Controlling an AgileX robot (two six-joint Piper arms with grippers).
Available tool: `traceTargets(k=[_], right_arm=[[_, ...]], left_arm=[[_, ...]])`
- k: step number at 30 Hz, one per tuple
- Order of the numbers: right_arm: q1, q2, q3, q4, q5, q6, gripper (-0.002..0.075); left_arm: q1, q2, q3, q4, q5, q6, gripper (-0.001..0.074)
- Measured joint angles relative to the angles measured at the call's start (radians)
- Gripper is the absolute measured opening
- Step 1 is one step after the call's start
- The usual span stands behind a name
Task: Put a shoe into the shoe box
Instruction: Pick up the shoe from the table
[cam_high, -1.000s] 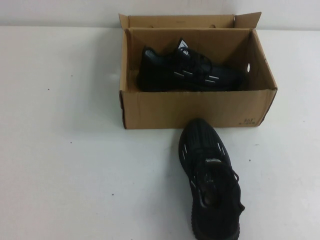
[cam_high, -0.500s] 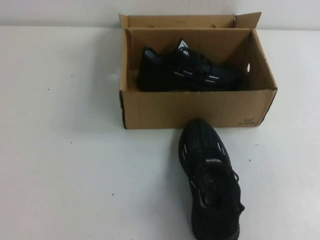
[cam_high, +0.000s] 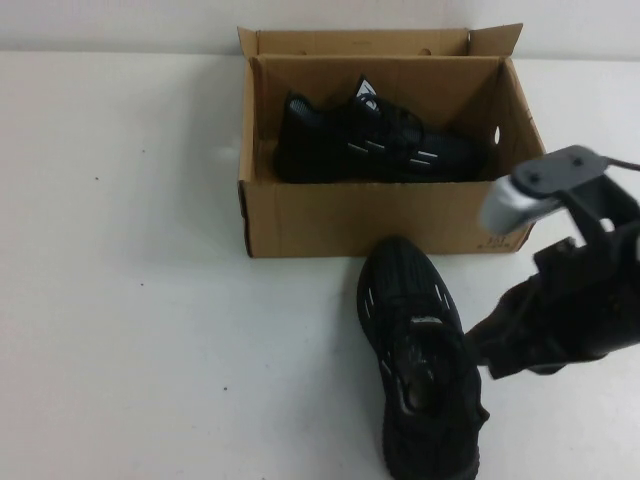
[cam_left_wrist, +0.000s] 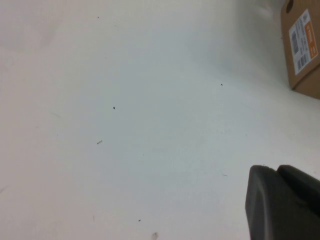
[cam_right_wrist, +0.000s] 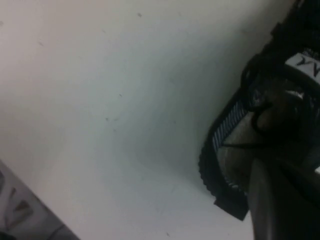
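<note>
One black knit shoe (cam_high: 415, 370) lies on the white table just in front of the shoe box (cam_high: 340, 215), toe towards the box. Its twin (cam_high: 375, 145) lies on its side inside the open brown box. My right gripper (cam_high: 485, 358) reaches in from the right and hovers at the right side of the loose shoe's opening. In the right wrist view the gripper (cam_right_wrist: 285, 205) is right over the shoe's heel and collar (cam_right_wrist: 250, 125). My left gripper (cam_left_wrist: 282, 200) is out of the high view and hangs shut and empty over bare table.
The box's flaps stand open at the back. A corner of the box with an orange and white label (cam_left_wrist: 305, 50) shows in the left wrist view. White table (cam_high: 130, 300) stretches to the left of the box and shoe.
My right arm has come into the high view from the right and reached the loose shoe's opening. The shoes and the box have not moved.
</note>
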Motion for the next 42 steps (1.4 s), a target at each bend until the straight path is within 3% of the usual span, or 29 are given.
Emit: traceTargets(k=[6,8,13,16,19,23,29,35,42], right_arm=[[0.229,0.156,-0.091,-0.285,0.007,0.319,0.0045],[0.257,0.199,-0.111,-0.305,0.007,0.376,0.0118],[0.267,0.303,-0.140,-0.301,-0.014,0.413,0.0410],[0.267,0.353,-0.142,-0.301,-0.057,0.432,0.0451],[0.267,0.412,-0.142,-0.301,-0.113,0.450,0.0415],[0.267,0.499,-0.142,-0.301,-0.156,0.458,0.0308],[0.265,0.566,-0.149,-0.316,-0.155,0.426,0.0041],[0.265,0.519,-0.153,-0.338,-0.132,0.380,-0.0001],[0.265,0.351,-0.213,-0.374,0.042,0.133,-0.0005]], left_arm=[[0.000,0.000,0.000,-0.010,0.013,0.000,-0.0004],[0.000,0.000,0.000,-0.010,0.015,0.000,-0.0004],[0.000,0.000,0.000,-0.011,0.020,0.000,-0.0004],[0.000,0.000,0.000,-0.011,0.024,0.000,-0.0004],[0.000,0.000,0.000,-0.011,0.026,0.000,-0.0004],[0.000,0.000,0.000,-0.013,0.030,0.000,-0.0004],[0.000,0.000,0.000,-0.048,0.032,0.000,-0.0004],[0.000,0.000,0.000,-0.153,0.032,0.022,-0.0004],[0.000,0.037,0.000,-0.440,-0.008,0.238,-0.0004]])
